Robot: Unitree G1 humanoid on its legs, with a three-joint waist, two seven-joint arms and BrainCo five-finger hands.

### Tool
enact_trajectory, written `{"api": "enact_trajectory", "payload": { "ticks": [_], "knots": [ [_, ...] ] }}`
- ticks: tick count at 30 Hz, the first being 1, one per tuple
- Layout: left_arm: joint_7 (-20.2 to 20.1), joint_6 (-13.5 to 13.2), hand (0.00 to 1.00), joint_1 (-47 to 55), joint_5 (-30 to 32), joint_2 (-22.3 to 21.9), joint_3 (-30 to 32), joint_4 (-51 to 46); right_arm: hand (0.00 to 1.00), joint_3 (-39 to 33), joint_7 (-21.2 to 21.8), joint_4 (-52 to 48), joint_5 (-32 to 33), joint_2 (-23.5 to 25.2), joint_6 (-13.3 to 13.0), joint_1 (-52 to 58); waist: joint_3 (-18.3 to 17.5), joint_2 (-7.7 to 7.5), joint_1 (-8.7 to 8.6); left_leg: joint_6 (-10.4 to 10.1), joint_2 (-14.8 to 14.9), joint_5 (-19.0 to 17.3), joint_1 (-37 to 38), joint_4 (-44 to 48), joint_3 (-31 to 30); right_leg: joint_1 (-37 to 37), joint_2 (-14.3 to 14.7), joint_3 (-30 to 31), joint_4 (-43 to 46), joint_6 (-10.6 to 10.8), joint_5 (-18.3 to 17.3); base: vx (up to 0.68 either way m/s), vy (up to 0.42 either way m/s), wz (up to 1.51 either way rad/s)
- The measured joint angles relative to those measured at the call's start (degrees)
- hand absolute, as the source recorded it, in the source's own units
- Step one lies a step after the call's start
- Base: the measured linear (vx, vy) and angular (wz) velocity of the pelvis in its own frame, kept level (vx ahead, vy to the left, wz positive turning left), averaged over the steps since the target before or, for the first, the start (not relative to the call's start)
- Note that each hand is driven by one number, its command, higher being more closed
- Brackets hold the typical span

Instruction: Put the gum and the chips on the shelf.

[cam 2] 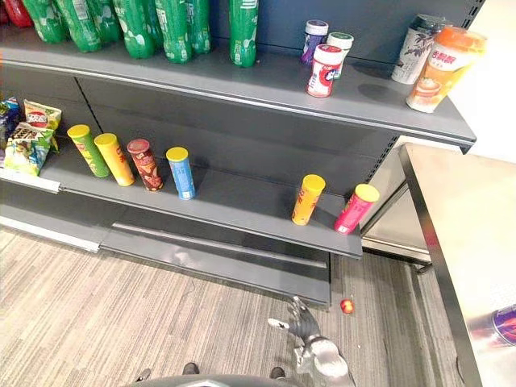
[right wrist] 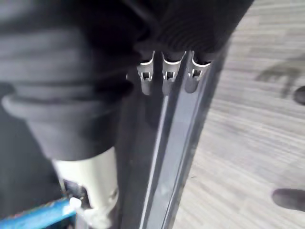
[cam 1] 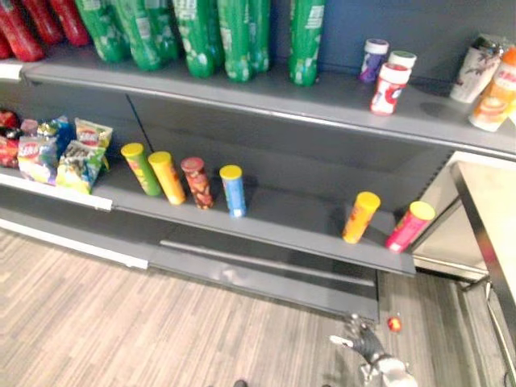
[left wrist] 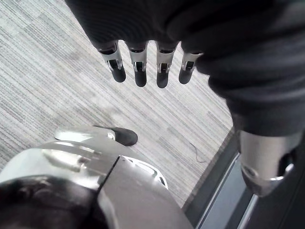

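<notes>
The gum jars [cam 2: 325,71] stand together on the upper shelf [cam 2: 266,87], between the green bottles [cam 2: 242,28] and the drink cups [cam 2: 439,68]. The spot looks chosen to keep small things grouped at easy reach. The chips cans [cam 2: 181,172] are on the lower shelf [cam 2: 242,203], on end with lids up: four in a close row, then an orange can [cam 2: 308,199] and a pink can [cam 2: 355,208] near that shelf's right end. Set that way they take little depth and their labels face out. Snack bags [cam 2: 32,137] fill the left end.

The right hand [cam 2: 302,324] hangs low over the floor [cam 2: 121,306] just before the shelf's base, its fingers spread and nothing in them. Its own wrist view shows the same straight, empty fingers [right wrist: 169,71] above the base rail. The left hand [left wrist: 139,71] hangs over the floor, fingers relaxed and empty too.

With both hands bare and gum and chips on the shelves, I judge the placing to be done or nearly so. A small red round thing [cam 2: 347,306] lies on the floor just beside the right hand; it is too small to identify, possibly a dropped item. The table [cam 2: 459,226] stands to the right.
</notes>
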Motion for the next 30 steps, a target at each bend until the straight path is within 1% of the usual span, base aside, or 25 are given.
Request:
{"api": "enact_trajectory", "payload": {
  "ticks": [1, 4, 8, 9, 10, 11, 12, 13, 14, 15, 16, 17, 18, 19, 20, 21, 22, 23, 24, 25, 26, 27, 28, 29, 30],
  "knots": [
    [-0.03, 0.0, 0.0, 0.0, -0.02, -0.1, -0.29, -0.01, 0.0, -1.65, -0.4, 3.24, -1.4, 0.0, 0.1, -0.35, 0.0, 0.31, -0.03, -0.01, -0.17, -0.02, -0.01, 0.0, 0.01, 0.1, 0.0, -0.01, 0.0, 0.0, -0.02, 0.03, 0.009, -0.01],
    [-0.04, -0.02, 0.0, -0.01, -0.03, -0.29, -0.4, 0.0, 0.0, -5.51, -1.76, 9.94, -1.58, 0.13, 0.51, -0.58, -0.06, 0.63, -0.14, -0.04, -0.2, -0.12, 0.23, 0.0, -0.04, 0.42, 0.0, -0.09, -0.02, 0.07, -0.13, 0.04, 0.004, 0.01],
    [-0.28, -0.05, 0.0, -0.02, -0.32, 0.01, -1.43, 0.11, 0.0, -14.95, -3.24, 20.32, -1.65, 0.33, 0.72, -1.43, 0.21, 0.67, -0.21, -0.04, -0.34, -0.69, 2.13, 0.0, 0.0, 2.15, -0.11, -0.31, -0.02, -0.06, -0.88, 0.0, 0.0, 0.0],
    [-0.41, -0.04, 0.0, -0.02, -0.49, 0.06, -1.43, 0.15, 0.0, -16.39, -3.6, 21.9, -1.66, 0.38, 0.78, -1.5, 0.27, 0.62, -0.22, 0.04, -0.38, -0.8, 2.4, 0.0, -0.01, 2.36, -0.15, -0.37, 0.06, -0.15, -1.2, 0.03, 0.017, 0.05],
    [-0.62, -0.02, 0.0, -0.16, -0.72, 0.2, -1.39, 0.16, 0.0, -19.31, -4.33, 24.62, -1.67, 0.48, 1.11, -1.43, 0.49, 0.59, -0.26, 0.37, -0.46, -1.2, 3.03, 0.04, 0.02, 2.63, -0.29, -0.41, 1.13, -0.04, -2.0, 0.01, 0.018, 0.07],
    [-0.87, -0.02, 0.0, -0.34, -0.75, 0.24, -1.39, 0.16, 0.0, -21.88, -4.78, 26.29, -1.78, 0.56, 1.42, -0.82, 0.89, -0.02, -0.63, 0.5, -0.66, -1.42, 3.14, 0.41, 0.07, 1.98, -0.66, -0.43, 3.24, 0.28, -3.52, 0.01, 0.02, 0.08],
    [-1.15, -0.02, 0.0, -0.32, -0.79, 0.33, -1.37, 0.16, 0.0, -23.09, -4.9, 26.31, -2.09, 0.67, 1.77, -0.33, 1.01, 0.05, -0.85, 0.57, -0.84, -1.49, 3.32, 0.43, 0.05, 1.49, -0.93, -0.43, 4.75, 0.37, -4.36, 0.04, 0.022, 0.09],
    [-1.53, 0.01, 0.0, -0.23, -0.82, 0.59, -1.33, 0.22, 0.0, -24.62, -5.02, 26.32, -2.47, 0.86, 2.23, 0.34, 1.22, -0.08, -1.61, 0.76, -1.2, -1.87, 3.88, 0.91, 0.0, 1.01, -1.36, -0.34, 6.88, 0.69, -5.27, 0.06, 0.018, 0.04],
    [-1.78, 0.0, 0.0, -0.43, -1.57, 0.83, -1.28, 0.21, 0.0, -26.96, -5.21, 26.27, -2.96, 1.37, 2.29, 0.97, 2.4, -0.69, -2.21, 0.86, -1.43, -3.74, 3.72, 4.24, 0.1, 1.11, -2.13, -0.04, 9.09, 0.79, -6.0, 0.07, 0.032, -0.07],
    [-1.96, 0.0, 0.0, -0.45, -2.64, 0.88, -0.98, 0.23, 0.0, -28.73, -5.3, 26.14, -3.15, 1.71, 2.3, 1.49, 3.07, -0.69, -2.58, 0.84, -1.36, -5.18, 3.36, 7.22, 0.37, 1.32, -2.48, 0.47, 10.06, 1.03, -6.24, 0.02, 0.043, -0.24],
    [-2.37, 0.01, 0.0, -0.72, -2.98, 0.62, 0.83, 0.8, 0.0, -31.99, -5.15, 25.9, -3.14, 2.46, 2.27, 2.46, 3.25, -0.45, -3.16, 1.11, -1.08, -7.07, 2.13, 10.97, 1.17, 1.26, -2.72, 1.38, 10.04, 1.5, -6.04, 0.01, 0.052, -0.34],
    [-2.64, 0.03, 0.0, -1.2, -2.98, 0.48, 1.78, 1.33, 0.0, -33.55, -5.06, 25.47, -3.14, 3.3, 2.24, 3.04, 3.32, -0.33, -3.2, 1.28, -0.88, -8.29, 1.46, 12.8, 2.2, 0.95, -2.89, 1.96, 9.83, 2.03, -5.72, -0.03, 0.081, -0.64],
    [-2.7, 0.07, 0.0, -2.19, -3.02, -0.49, 4.06, 0.81, 0.0, -35.12, -4.92, 23.14, -2.9, 4.06, 2.33, 4.14, 3.63, 0.25, -3.35, 1.81, 1.01, -11.72, -2.21, 19.26, 4.93, -1.4, -2.38, 4.17, 9.95, 3.31, -4.31, -0.05, 0.089, -0.76],
    [-2.67, 0.05, 0.0, -2.24, -2.95, -0.8, 4.94, 0.22, 0.0, -35.18, -4.9, 22.29, -2.66, 4.39, 2.35, 4.31, 3.58, 0.51, -3.37, 2.07, 2.12, -13.35, -3.92, 22.23, 6.76, -2.73, -1.82, 5.12, 9.92, 3.57, -3.34, -0.12, 0.141, -1.42],
    [-2.54, -0.02, 0.0, -2.33, -3.04, -1.6, 6.77, -0.7, 0.0, -35.17, -4.92, 20.71, -2.38, 5.32, 2.45, 4.25, 3.63, 0.98, -3.14, 2.81, 5.5, -16.33, -6.82, 26.83, 10.54, -6.2, -0.11, 6.84, 9.26, 3.45, 0.15, -0.2, 0.161, -2.02],
    [-2.41, -0.01, 0.0, -2.77, -3.05, -2.7, 8.92, -0.67, 0.0, -35.23, -4.97, 18.57, -0.63, 6.23, 2.42, 3.65, 4.1, 2.56, -2.89, 3.81, 8.8, -17.78, -7.12, 28.06, 15.21, -6.98, 1.7, 6.25, 4.35, 3.06, 6.79, -0.23, 0.156, -2.22],
    [-2.39, -0.12, 0.0, -2.92, -3.07, -2.69, 9.76, -0.79, 0.0, -35.14, -4.92, 18.01, -0.27, 6.92, 2.37, 3.22, 4.71, 2.31, -2.97, 3.75, 9.55, -17.88, -6.52, 27.82, 17.46, -7.33, 1.65, 2.65, 4.68, 2.24, 7.19, -0.23, 0.166, -2.06],
    [-2.14, -0.13, 0.0, -3.75, -3.08, -2.37, 9.87, -1.05, 0.0, -35.28, -5.18, 17.62, 0.39, 8.04, 2.57, 3.47, 5.4, 1.89, -3.26, 3.46, 10.61, -18.18, -5.08, 27.47, 21.0, -7.46, -0.22, -5.43, 9.43, -0.98, 4.64, -0.14, 0.144, -1.4],
    [-2.13, -0.23, 0.0, -4.16, -3.08, -2.34, 9.76, -1.3, 0.0, -35.25, -5.5, 17.61, 0.96, 8.33, 2.63, 4.05, 5.46, 1.78, -3.08, 3.48, 10.86, -18.19, -4.37, 27.12, 22.57, -7.29, -1.55, -8.68, 11.71, -2.41, 3.67, -0.14, 0.191, -1.53],
    [-2.13, -0.28, 0.0, -4.8, -3.08, -2.28, 8.77, -1.79, 0.0, -35.12, -6.34, 17.63, 1.37, 8.48, 2.66, 4.73, 5.45, 1.78, -2.97, 3.49, 11.49, -18.17, -3.04, 26.72, 26.11, -6.67, -4.17, -13.55, 15.92, -4.27, 2.41, -0.09, 0.197, -1.48],
    [-2.13, -0.48, 0.0, -4.82, -3.06, -1.89, 6.92, -2.09, 0.0, -34.66, -6.73, 17.9, 1.42, 8.41, 2.62, 4.8, 5.49, 1.61, -2.89, 3.17, 11.08, -17.41, -1.93, 25.58, 29.09, -6.02, -6.29, -15.74, 18.47, -4.88, 1.99, -0.09, 0.172, -1.4],
    [-2.14, -0.49, 0.0, -5.02, -3.05, -1.69, 5.66, -2.09, 0.0, -34.5, -6.86, 18.46, 1.42, 8.24, 2.56, 4.51, 5.43, 1.52, -2.98, 3.06, 10.59, -16.94, -1.6, 24.85, 30.48, -5.7, -7.34, -16.11, 19.3, -4.88, 1.97, -0.06, 0.115, -1.2],
    [-2.16, -0.52, 0.0, -5.94, -3.02, -1.41, 2.77, -2.07, 0.0, -34.14, -7.24, 20.01, 1.42, 7.61, 2.63, 3.83, 5.45, 1.46, -3.1, 3.21, 9.49, -16.04, -1.23, 23.11, 32.91, -4.89, -9.07, -16.88, 19.71, -4.45, 0.92, -0.1, 0.049, -0.91],
    [-2.23, -0.57, 0.0, -6.65, -3.03, -1.47, 0.52, -2.04, 0.0, -34.2, -7.64, 21.49, 1.51, 7.08, 2.6, 3.12, 5.42, 1.38, -3.15, 2.93, 8.54, -15.38, -1.16, 21.8, 34.66, -4.12, -10.33, -18.62, 18.72, -4.19, -0.15, -0.08, 0.02, -0.8],
    [-2.31, -0.58, 0.0, -6.84, -3.03, -1.52, -0.26, -2.03, 0.0, -34.19, -7.91, 22.02, 1.51, 6.75, 2.69, 2.71, 5.41, 1.36, -3.11, 2.67, 8.32, -15.21, -1.15, 21.5, 35.4, -3.86, -10.59, -19.7, 17.87, -4.03, -0.65, -0.07, -0.027, -0.7]
  ]
}}
